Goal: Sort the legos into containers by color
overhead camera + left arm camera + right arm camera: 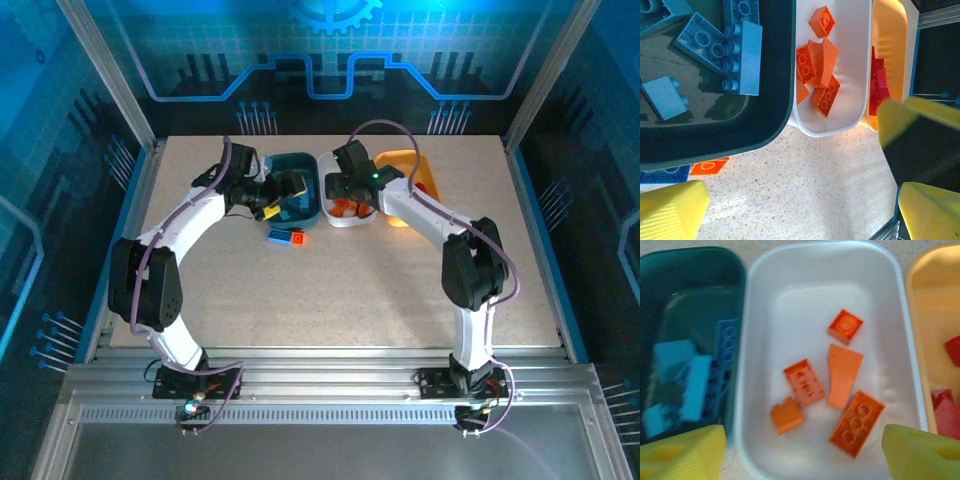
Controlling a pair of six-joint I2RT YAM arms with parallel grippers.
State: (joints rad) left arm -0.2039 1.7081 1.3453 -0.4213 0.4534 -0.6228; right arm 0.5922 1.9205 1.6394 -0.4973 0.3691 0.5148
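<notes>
Overhead, wrists close — white tub (790, 315) shared

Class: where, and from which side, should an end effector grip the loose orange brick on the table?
Probably from above, pinching the near and far faces of the orange brick: it lies flat, studs down, with a blue brick against its left side.

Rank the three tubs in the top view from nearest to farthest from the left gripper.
1. The dark teal tub, directly under the left gripper.
2. The white tub, the middle one of the row.
3. The yellow-orange tub, at the right end of the row.
</notes>
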